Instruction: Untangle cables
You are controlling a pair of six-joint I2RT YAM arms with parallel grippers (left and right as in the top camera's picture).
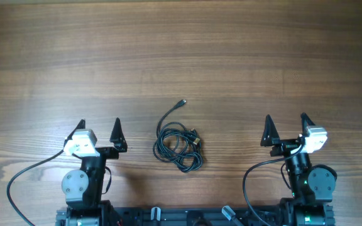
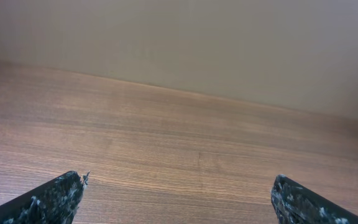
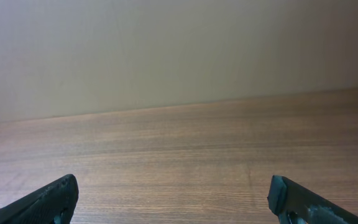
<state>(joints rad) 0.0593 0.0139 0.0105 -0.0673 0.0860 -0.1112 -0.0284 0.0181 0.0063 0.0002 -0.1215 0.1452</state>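
Left claw (image 1: 99, 122) up first: two black fingers (image 2: 48, 199) tapering to sharp points, flecked with white up close. Just behind it sits a white camera block (image 1: 82, 143), then a round grey joint disc (image 1: 77, 184), a thin black cable (image 1: 43, 162) looping off. Right claw (image 1: 286, 117) matches, with a dull green strip behind.

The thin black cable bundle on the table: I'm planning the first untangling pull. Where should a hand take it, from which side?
Probably the loose strand curving out of the thin black cable bundle toward its small plug end, taken from above: it lies flat, apart from the knotted coils.
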